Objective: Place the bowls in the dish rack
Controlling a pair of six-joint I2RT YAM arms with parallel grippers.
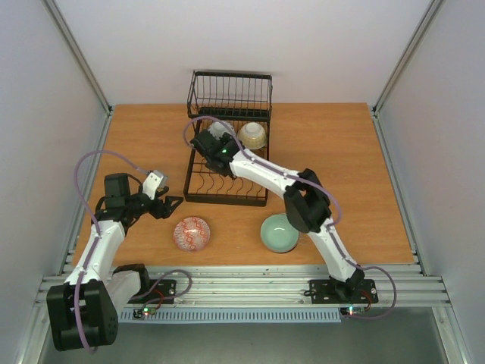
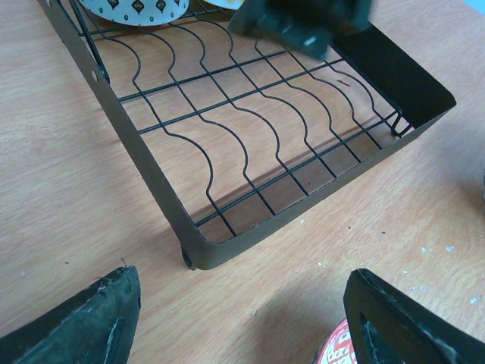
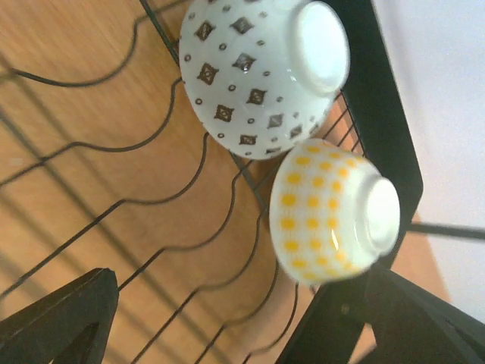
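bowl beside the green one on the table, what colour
The bowl is red-and-white patterned; top external view shows it best.

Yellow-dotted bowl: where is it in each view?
Top external: yellow-dotted bowl at the far end of the dish rack, right side.
Left wrist: only a sliver at the top edge.
Right wrist: lower right of centre.
Shared landmark: the dish rack's wavy divider wires.
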